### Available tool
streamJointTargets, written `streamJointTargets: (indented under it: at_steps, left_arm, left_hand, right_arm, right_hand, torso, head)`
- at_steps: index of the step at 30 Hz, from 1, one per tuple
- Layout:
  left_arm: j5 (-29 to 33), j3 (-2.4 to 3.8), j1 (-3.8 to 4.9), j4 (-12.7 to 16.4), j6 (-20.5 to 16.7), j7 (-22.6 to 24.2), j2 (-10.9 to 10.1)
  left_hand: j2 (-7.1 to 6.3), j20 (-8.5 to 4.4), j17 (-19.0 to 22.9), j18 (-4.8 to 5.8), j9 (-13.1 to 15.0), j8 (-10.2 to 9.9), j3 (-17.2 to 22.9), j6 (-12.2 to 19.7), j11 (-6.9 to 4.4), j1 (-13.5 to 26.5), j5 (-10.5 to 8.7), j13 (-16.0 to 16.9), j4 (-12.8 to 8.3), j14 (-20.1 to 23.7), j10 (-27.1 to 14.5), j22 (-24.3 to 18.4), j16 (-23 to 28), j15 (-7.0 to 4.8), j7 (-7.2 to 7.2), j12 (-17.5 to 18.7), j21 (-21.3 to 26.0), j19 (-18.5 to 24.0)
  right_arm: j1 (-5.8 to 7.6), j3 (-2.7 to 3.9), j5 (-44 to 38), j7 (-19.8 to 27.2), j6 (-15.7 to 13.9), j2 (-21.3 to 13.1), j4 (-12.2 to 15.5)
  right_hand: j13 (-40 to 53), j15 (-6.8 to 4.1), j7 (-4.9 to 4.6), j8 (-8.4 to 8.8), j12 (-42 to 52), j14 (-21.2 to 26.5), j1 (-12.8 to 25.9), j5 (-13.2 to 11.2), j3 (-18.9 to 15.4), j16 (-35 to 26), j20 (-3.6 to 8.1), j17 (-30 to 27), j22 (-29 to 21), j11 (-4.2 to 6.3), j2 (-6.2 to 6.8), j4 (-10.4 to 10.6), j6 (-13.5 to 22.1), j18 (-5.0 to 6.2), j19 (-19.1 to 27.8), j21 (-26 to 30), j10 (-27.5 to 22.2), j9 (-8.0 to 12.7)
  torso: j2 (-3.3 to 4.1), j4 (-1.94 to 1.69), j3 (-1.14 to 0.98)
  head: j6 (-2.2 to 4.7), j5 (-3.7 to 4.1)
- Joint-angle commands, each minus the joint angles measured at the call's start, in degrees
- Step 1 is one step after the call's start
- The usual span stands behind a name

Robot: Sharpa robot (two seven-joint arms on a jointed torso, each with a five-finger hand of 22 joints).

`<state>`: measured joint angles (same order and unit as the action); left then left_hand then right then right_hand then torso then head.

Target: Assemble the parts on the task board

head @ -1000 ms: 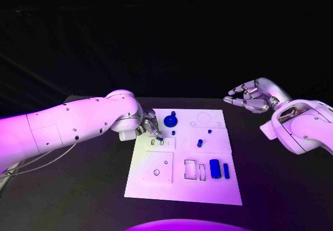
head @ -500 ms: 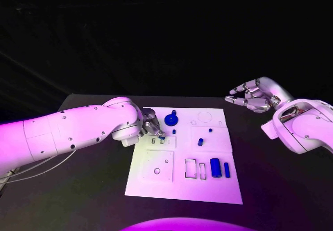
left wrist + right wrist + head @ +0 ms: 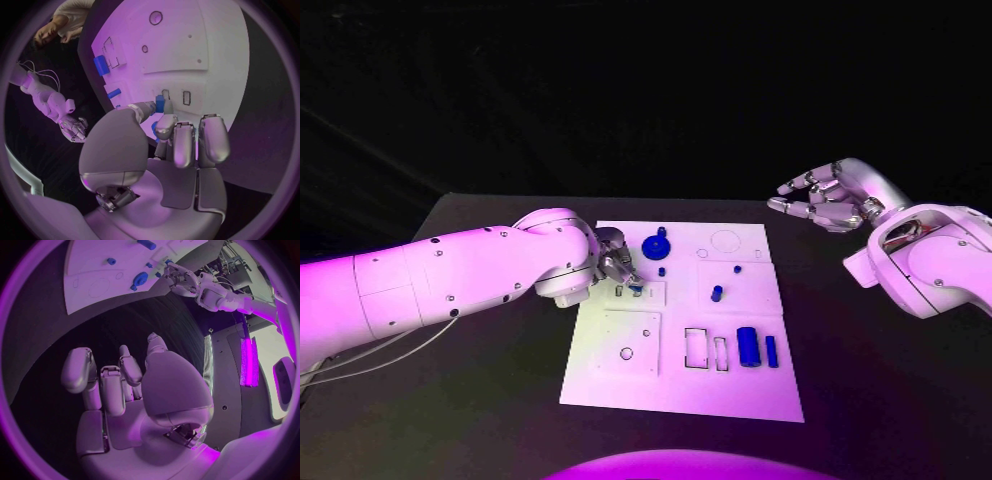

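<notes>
Your left robot hand [image 3: 616,264] has edged inward, pinching the small blue plastic peg [image 3: 160,104] over the white task board's [image 3: 733,390] left edge; it looks light, stiff and slippery, so grip its sides. Right robot hand [image 3: 822,198] hangs half-curled, empty.

— Left arm? Comes in from the left edge of the head view, bent at the elbow, forearm angled toward the middle of the table. Left hand [image 3: 617,262] low, fingers [image 3: 185,145] curled down and close together, thumb [image 3: 140,110] reaching across to meet them.

— Holding anything? Pinches a small blue part [image 3: 160,104] between thumb tip and the nearest finger.

— And the right arm? Raised at the right side, wrist bent back toward the middle. Right hand [image 3: 828,199] up in the air, palm turned inward, fingers [image 3: 103,382] loosely curled and apart from the thumb [image 3: 164,365]. Nothing in it.
</notes>
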<state>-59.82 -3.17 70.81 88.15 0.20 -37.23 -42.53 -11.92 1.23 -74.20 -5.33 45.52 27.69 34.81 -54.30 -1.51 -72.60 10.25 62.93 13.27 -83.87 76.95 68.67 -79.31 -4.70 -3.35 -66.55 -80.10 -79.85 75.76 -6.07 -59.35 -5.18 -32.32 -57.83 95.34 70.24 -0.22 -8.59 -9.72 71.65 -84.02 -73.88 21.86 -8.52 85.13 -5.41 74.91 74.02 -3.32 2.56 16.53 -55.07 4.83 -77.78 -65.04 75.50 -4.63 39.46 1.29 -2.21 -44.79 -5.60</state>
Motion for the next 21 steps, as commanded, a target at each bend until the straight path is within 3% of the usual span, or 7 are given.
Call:
streamJointTargets:
  at_steps: [1,10,16,21]
  left_arm:
    - [-2.31,0.02,-0.1,-0.14,1.69,0.24,0.36]
    - [-3.1,0.08,-0.32,-0.51,4.93,0.06,0.75]
    - [-3.84,0.08,-0.34,-1.29,5.68,0.0,1.27]
    - [-4.21,0.07,-0.44,-1.97,5.89,-0.01,1.63]
  left_hand:
    - [-0.12,-0.24,-0.08,1.0,0.23,0.27,9.23,-0.97,-0.19,0.88,0.03,-0.01,-9.04,-2.51,0.38,0.06,-0.11,-0.38,0.74,-0.19,-0.19,-0.2]
    - [-0.37,-0.24,-0.08,1.04,0.48,0.55,9.31,-1.13,-0.36,1.6,-0.01,0.17,-9.07,-2.51,0.59,0.24,-0.11,-0.5,0.99,-0.4,-0.27,-0.28]
    - [-0.39,-0.25,-0.08,1.05,0.55,0.65,9.33,-1.2,-0.42,1.8,-0.02,0.28,-9.07,-2.51,0.68,0.32,-0.11,-0.55,1.07,-0.5,-0.3,-0.32]
    - [-0.38,-0.25,-0.09,1.06,0.57,0.67,9.34,-1.22,-0.44,1.85,-0.02,0.29,-9.06,-2.52,0.7,0.32,-0.11,-0.56,1.09,-0.52,-0.3,-0.32]
  right_arm:
    - [-0.04,0.0,-0.86,-0.01,0.35,0.07,0.09]
    - [-0.05,0.0,-1.24,-0.06,0.4,0.14,0.12]
    - [-0.05,0.0,-1.28,-0.07,0.36,0.19,0.18]
    - [-0.05,0.0,-1.28,-0.07,0.37,0.25,0.21]
  right_hand:
    - [-0.1,-0.51,0.41,-0.36,0.15,-3.61,0.14,-0.29,-0.42,-0.34,0.02,5.31,-0.05,-0.11,-0.47,0.0,0.06,0.65,-0.05,0.21,0.25,-0.01]
    - [-0.37,-0.51,0.41,-0.38,-0.09,-3.57,0.07,-0.26,-0.45,-0.42,0.02,5.16,-0.17,-0.1,-0.47,-0.07,0.06,0.69,0.03,0.4,0.05,-0.01]
    - [-0.37,-0.51,0.41,-0.38,-0.09,-3.57,0.07,-0.26,-0.45,-0.42,0.02,5.16,-0.17,-0.1,-0.47,-0.07,0.06,0.69,0.03,0.4,0.05,-0.01]
    - [-0.37,-0.51,0.41,-0.38,-0.09,-3.57,0.07,-0.26,-0.45,-0.42,0.02,5.16,-0.17,-0.1,-0.47,-0.07,0.06,0.69,0.03,0.4,0.05,-0.01]
  torso:
    - [-0.01,0.01,-0.03]
    - [0.03,0.09,0.01]
    - [0.01,-0.07,-0.03]
    - [0.03,0.03,0.02]
  head:
    - [0.07,-0.12]
    - [0.1,0.02]
    - [0.14,0.07]
    - [0.15,-0.01]
